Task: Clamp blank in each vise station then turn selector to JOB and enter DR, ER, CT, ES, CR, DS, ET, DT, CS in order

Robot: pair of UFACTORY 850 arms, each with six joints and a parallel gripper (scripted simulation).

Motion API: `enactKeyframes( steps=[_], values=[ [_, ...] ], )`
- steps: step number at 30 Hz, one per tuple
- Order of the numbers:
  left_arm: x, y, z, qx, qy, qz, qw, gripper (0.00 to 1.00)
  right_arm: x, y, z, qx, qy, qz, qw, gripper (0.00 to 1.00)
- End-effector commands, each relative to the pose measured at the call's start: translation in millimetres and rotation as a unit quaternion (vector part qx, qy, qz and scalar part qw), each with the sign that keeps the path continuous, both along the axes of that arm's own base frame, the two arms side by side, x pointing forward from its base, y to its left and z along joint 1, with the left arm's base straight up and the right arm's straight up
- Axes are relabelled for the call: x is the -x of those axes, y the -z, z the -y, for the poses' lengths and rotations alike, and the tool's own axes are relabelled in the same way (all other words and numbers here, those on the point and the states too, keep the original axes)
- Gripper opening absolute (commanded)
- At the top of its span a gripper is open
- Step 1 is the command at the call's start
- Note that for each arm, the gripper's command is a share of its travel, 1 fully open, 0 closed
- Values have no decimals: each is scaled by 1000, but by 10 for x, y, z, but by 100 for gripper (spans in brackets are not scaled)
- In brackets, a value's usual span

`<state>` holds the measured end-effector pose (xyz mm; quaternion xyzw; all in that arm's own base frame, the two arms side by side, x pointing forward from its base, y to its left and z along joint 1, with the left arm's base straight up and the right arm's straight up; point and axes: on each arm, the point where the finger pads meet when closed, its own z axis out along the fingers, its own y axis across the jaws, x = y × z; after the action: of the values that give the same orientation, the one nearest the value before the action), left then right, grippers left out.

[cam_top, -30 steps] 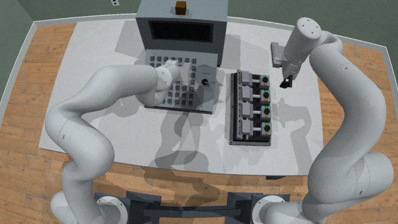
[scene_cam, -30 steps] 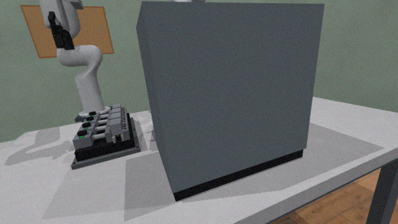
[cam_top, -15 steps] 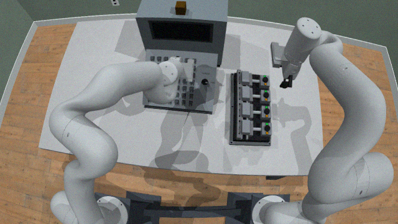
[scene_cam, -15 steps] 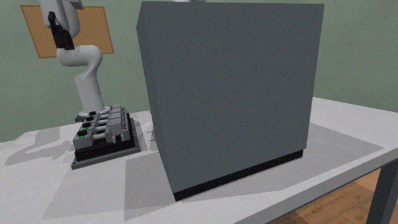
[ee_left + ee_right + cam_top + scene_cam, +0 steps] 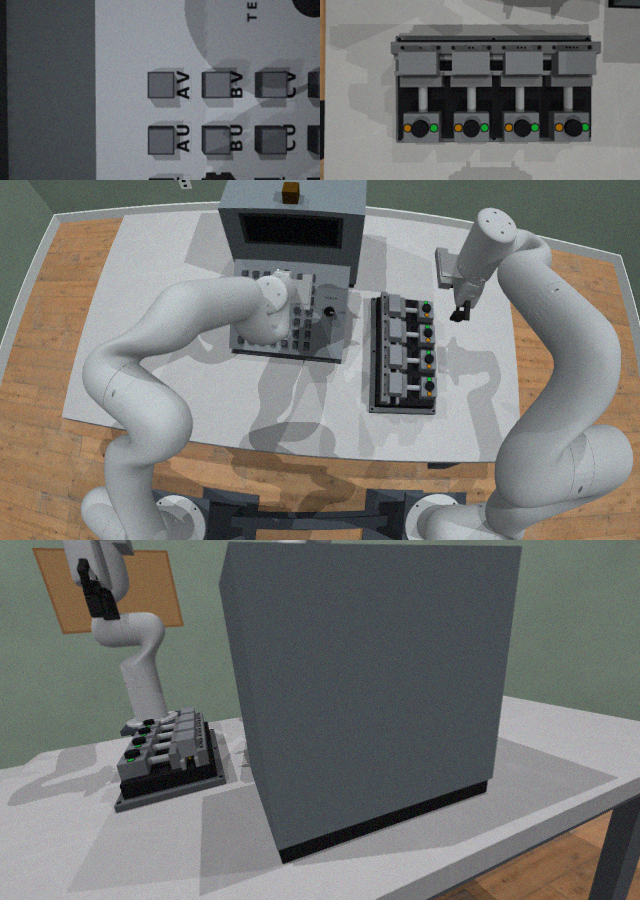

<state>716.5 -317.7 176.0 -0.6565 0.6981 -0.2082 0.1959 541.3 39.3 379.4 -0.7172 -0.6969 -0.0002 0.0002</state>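
My left gripper (image 5: 219,176) is shut; its dark tip shows at the bottom edge of the left wrist view, over the key column below BU. Arm and wrist hide it in the top view. Keys AV (image 5: 161,85), BV (image 5: 216,85), AU (image 5: 161,141) and BU (image 5: 216,141) are unlit. The selector (image 5: 329,311) has its pale mark to the right, away from TEACH. The amber lamp (image 5: 290,193) looks dark. The vise (image 5: 378,410) (image 5: 493,38) has a grey blank block at each station, against the moving jaws; green and orange dots flank each knob. My right gripper (image 5: 460,315) (image 5: 104,615) is open, high beside the vise.
The cabinet (image 5: 250,197) (image 5: 370,690) stands behind the key panel, its screen (image 5: 292,230) dark, and hides the panel in the exterior view. The left arm (image 5: 200,305) covers many keys in the top view. The vise stands right of the panel, with a gap between.
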Motion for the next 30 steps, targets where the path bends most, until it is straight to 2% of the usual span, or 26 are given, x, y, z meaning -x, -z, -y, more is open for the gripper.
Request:
enactKeyframes(
  steps=[1, 19, 25, 30],
  values=[
    [-11, -11, 5, 1, 0, 1, 1000, 0, -6, -11, 0, 0, 0, 1, 1000, 100],
    [-15, -5, 5, 1, 0, 1, 1000, 0, -6, -11, 0, 0, 0, 1, 1000, 100],
    [37, -81, 1, 1, 0, 1, 1000, 0, -6, -11, 0, 0, 0, 1, 1000, 100],
    [222, 46, -126, 1, 0, 1, 1000, 0, -6, -11, 0, 0, 0, 1, 1000, 100]
  ],
)
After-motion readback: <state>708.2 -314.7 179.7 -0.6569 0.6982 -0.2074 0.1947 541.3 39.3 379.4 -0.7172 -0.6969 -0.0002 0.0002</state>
